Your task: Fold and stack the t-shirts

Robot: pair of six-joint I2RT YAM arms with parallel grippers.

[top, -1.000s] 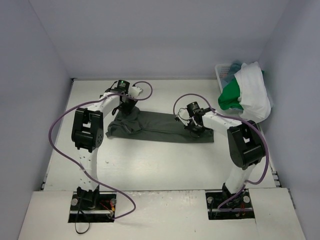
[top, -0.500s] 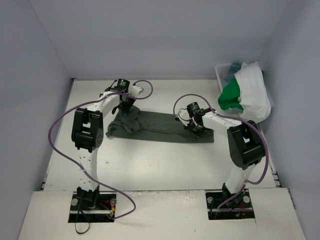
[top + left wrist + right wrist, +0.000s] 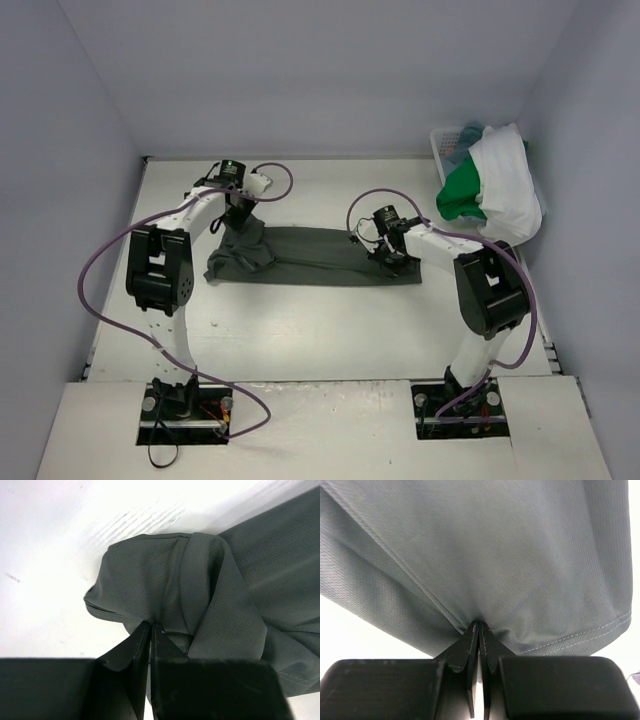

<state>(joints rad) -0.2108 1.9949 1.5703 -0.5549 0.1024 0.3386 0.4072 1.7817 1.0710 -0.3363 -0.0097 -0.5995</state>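
A dark grey-green t-shirt (image 3: 310,256) lies stretched across the middle of the table, bunched at its left end. My left gripper (image 3: 237,214) is shut on that bunched left end (image 3: 165,585). My right gripper (image 3: 393,256) is shut on the shirt's right hem (image 3: 485,555). A white t-shirt (image 3: 510,190) and a bright green t-shirt (image 3: 460,192) hang over the basket at the far right. A bit of teal-blue cloth (image 3: 466,138) shows inside it.
A white lattice basket (image 3: 445,140) stands at the far right corner against the wall. Purple cables loop off both arms over the table. The white tabletop (image 3: 320,330) lies in front of the shirt.
My left gripper has moved left with the shirt's end, drawing the shirt a little the same way. My right gripper has stayed in place on the hem.
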